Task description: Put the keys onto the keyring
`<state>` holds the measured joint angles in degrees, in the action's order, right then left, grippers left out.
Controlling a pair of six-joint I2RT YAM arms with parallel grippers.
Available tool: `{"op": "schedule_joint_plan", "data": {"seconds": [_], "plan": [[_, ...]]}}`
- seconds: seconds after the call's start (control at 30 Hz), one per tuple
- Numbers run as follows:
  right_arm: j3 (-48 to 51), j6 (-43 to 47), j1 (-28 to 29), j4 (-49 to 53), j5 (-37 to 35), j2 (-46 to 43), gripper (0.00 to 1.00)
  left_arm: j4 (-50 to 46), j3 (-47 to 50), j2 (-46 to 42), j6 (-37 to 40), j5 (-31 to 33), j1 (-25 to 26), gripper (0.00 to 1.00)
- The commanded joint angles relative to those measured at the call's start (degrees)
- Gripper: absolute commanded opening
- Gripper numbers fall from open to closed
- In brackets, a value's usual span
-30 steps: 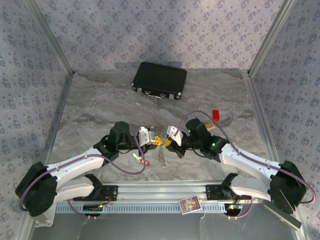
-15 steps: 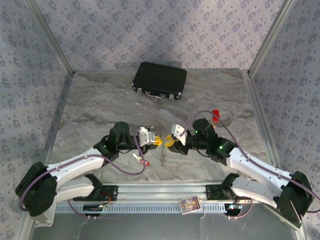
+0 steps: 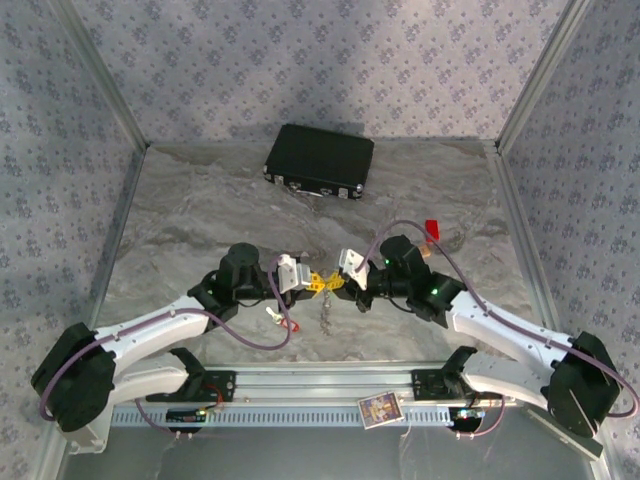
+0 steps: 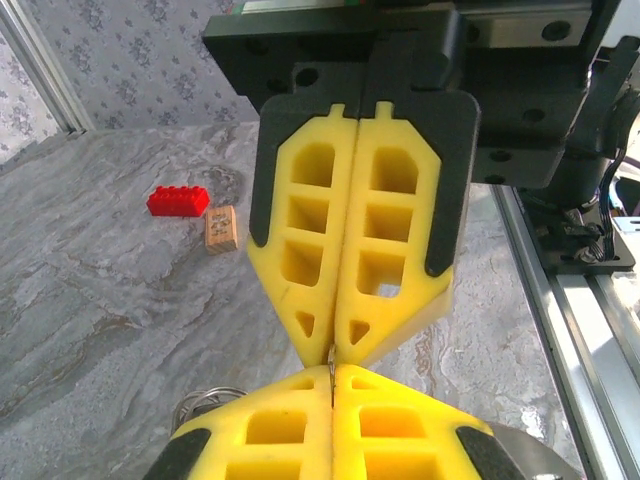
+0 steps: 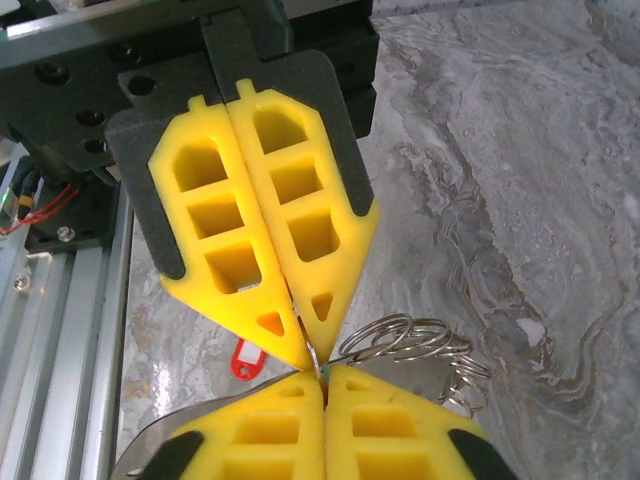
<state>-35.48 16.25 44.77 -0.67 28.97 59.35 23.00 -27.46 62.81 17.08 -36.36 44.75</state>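
At the near centre of the marbled table (image 3: 200, 220), the left gripper (image 3: 316, 282) and the right gripper (image 3: 337, 285) met tip to tip. Both claws were closed, with their yellow pads pressed flat together.

In the right wrist view, the keyring (image 5: 402, 340) showed as a bunch of thin wire coils just beside the tips. Its lower part was cut off behind that gripper's own fingers (image 5: 390, 440). One strand ran from the coils into the seam of the left gripper's pads, so the left claw gripped the keyring. Whether the right claw pinched anything could not be determined, because the contact point was very small and masked by the pads. From above, the keyring read only as a faint pale streak just near of the tips.

The key with the red tag (image 5: 243, 358) lay on the table to the near left of the tips, apart from the keyring. Its metal blade was visible from above.

The left wrist view showed a red block (image 4: 178, 201) with a tan block (image 4: 221, 229) just beside it. Contact between them could not be confirmed. A black case (image 3: 320, 160) lay at the far centre.
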Motion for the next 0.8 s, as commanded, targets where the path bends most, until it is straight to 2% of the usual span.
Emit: {"op": "schedule_joint_plan", "data": {"seconds": [0.0, 0.03, 0.1, 0.17, 0.37, 0.5, 0.63, 0.7, 0.77], "plan": [[-1.1, 0.4, 0.0, -1.1, 1.6, 0.5, 0.0, 3.2, -0.9, -0.2, 0.8, -2.5, 0.9, 0.0], [-1.6, 1.0, 0.0, 0.1, 1.4, 0.4, 0.0, 1.6, -1.5, -0.1, 0.8, -1.6, 0.8, 0.05], [-3.1, 2.6, 0.2, 3.2, 0.7, 0.2, 0.0, -3.2, -2.9, -0.2, 1.9, -0.2, 0.8, 0.24], [-4.9, 4.9, 0.2, 7.1, 0.1, 0.5, 0.0, -7.7, -3.9, -0.4, 3.8, 0.9, 0.8, 0.29], [-12.0, 11.9, 1.6, 19.4, -2.5, 3.1, 0.0, -16.3, -6.3, -1.1, 8.1, 2.6, 1.0, 0.22], [-15.9, 15.2, 2.7, 24.7, -3.8, 5.0, 0.0, -16.7, -6.6, -0.9, 8.5, 2.7, 1.0, 0.14], [-18.4, 17.1, 3.7, 27.3, -4.5, 6.5, 0.0, -16.4, -7.0, -0.6, 8.5, 2.4, 1.0, 0.01], [-18.5, 16.8, 3.6, 27.0, -3.5, 6.5, 0.0, -16.1, -7.0, -0.6, 8.2, 2.2, 1.0, 0.0], [-16.4, 14.6, 2.8, 23.6, -2.3, 5.1, 0.21, -15.1, -6.5, -1.0, 7.5, 1.9, 1.0, 0.0]]}}
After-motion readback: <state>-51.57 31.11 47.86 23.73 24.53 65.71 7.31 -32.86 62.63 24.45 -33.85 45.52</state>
